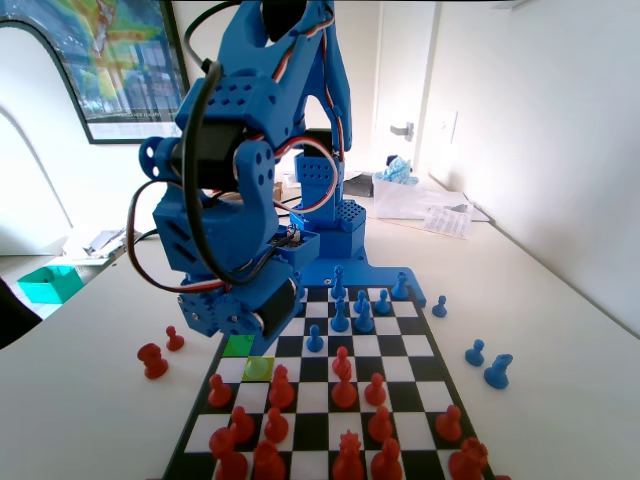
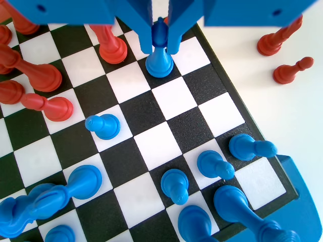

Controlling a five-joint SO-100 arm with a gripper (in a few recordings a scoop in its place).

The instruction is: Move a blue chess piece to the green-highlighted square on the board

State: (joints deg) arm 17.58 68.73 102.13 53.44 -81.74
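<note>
Your blue arm point(image 1: 250, 170) fills the far left of the fixed view, bent forward and down over the left edge of the board point(image 1: 420, 400). The board is black-and-white chequered with a black rim. Red pieces point(image 1: 345, 385) crowd its near rows and blue pieces point(image 1: 350, 305) stand in its far rows, close to the arm's base.

In the fixed view the green-highlighted square point(image 1: 238, 346) lies at the board's left edge, just near of the arm's lowest part, and nothing stands on it. The paler yellow-green square point(image 1: 258, 368) touches it corner to corner, on the near right side.

In the wrist view your gripper point(image 2: 159, 48) hangs from the top edge. Its two jaws are nearly together, pressed against either side of the blue chess piece point(image 2: 159, 60). You have the piece by its upper part, upright. Its flared base is over a black square one column in from the board's right edge, in the wrist view. You cannot tell whether the base rests on the board or is just clear of it.

Off the board in the fixed view, two red pieces point(image 1: 160, 352) stand on the table point(image 1: 560, 330) to the left, and three blue pieces point(image 1: 487, 362) to the right.
</note>
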